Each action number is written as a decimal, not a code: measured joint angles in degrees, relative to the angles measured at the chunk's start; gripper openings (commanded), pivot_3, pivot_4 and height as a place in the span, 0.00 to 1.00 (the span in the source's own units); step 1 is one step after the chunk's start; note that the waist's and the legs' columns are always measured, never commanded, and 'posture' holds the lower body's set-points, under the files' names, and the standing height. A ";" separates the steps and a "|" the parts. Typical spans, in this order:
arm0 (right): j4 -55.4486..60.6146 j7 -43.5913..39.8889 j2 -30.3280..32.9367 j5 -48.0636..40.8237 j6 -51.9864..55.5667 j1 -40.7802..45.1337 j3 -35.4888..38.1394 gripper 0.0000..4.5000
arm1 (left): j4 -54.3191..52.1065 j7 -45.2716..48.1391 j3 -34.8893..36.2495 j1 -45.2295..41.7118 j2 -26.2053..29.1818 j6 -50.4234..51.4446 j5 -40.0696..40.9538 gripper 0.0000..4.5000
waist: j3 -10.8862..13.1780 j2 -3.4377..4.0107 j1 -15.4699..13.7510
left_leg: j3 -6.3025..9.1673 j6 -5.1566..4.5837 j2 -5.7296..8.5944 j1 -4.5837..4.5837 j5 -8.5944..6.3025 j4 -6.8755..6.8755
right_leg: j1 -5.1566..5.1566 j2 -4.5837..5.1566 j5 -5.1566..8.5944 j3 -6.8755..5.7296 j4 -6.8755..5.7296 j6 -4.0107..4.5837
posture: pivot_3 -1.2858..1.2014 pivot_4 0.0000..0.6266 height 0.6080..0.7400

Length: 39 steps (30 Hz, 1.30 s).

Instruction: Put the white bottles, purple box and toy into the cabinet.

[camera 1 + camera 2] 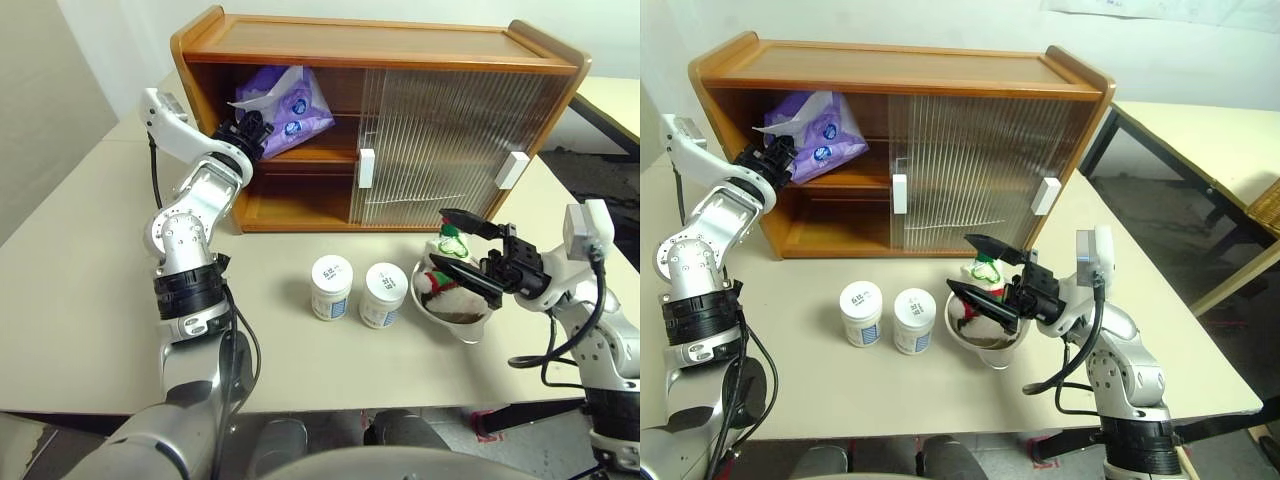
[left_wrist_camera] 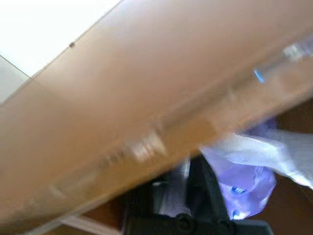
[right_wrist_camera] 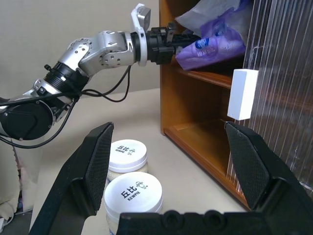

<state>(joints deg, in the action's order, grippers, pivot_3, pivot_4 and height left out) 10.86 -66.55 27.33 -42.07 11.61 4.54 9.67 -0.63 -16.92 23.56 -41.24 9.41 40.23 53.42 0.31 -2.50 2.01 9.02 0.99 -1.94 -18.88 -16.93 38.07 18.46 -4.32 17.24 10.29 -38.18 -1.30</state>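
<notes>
At the open left end of the cabinet [image 1: 380, 45], the left gripper [image 1: 250, 128] reached level onto the middle shelf, its black fingers against the near edge of the purple box [image 1: 285, 105]. Whether those fingers were clamped on the pack or parted from it could not be told — the left wrist view was smeared. The pack itself rested on the shelf, tilted, with white tissue standing out of its top beyond the fingertips.

Well to the other side, the right gripper [image 1: 470, 252] hovered with its jaws spread wide apart and nothing between them. Directly under and just beyond its fingers sat the white bowl [image 1: 462, 322] holding the toy [image 1: 440, 270], red and green trim visible. Past the fingertips, toward the left arm, the two white bottles [image 1: 352, 289] stood upright on the table [image 1: 80, 300], touching or very nearly so, lids on — both outside the cabinet. The two ribbed sliding doors [image 1: 440, 150] covered the cabinet's right portion, white handles facing out.
</notes>
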 measured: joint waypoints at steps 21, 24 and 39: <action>-0.84 -1.39 0.60 0.34 -0.47 0.81 -1.04 1.00 | -15.24 4.40 -2.31 11.65 5.45 6.55 0.89 0.99 | 0.05 -0.07 0.00 | 0.00 0.05 0.04 0.00 0.00 0.13 | -0.05 0.00 0.12 0.00 0.00 0.12 | 0.49 0.00 1.00; -1.64 -1.91 1.74 0.34 -0.43 0.73 -1.02 1.00 | -18.89 5.84 -2.68 14.30 8.53 8.25 0.64 0.99 | 0.04 -0.07 0.10 | 0.00 0.03 0.03 0.02 -0.02 0.10 | -0.04 0.00 0.20 0.00 -0.02 0.29 | 0.49 0.00 1.00; -2.50 -2.47 2.18 0.36 -0.43 0.43 -1.36 1.00 | -24.93 26.20 -16.13 20.13 17.64 -1.04 -14.39 0.00 | 0.03 -0.06 -0.26 | 0.00 -0.23 0.04 0.01 -0.17 0.18 | -0.04 0.00 0.19 0.00 -0.04 0.52 | 0.48 0.00 1.00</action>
<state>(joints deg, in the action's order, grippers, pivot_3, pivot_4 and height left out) 8.36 -69.02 29.51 -41.71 11.18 4.98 8.31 -25.55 9.28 7.43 -21.10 27.05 39.20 39.03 0.34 -2.56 1.74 9.02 0.76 -1.90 -18.87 -17.10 38.25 18.42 -4.32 17.43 10.29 -38.22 -0.78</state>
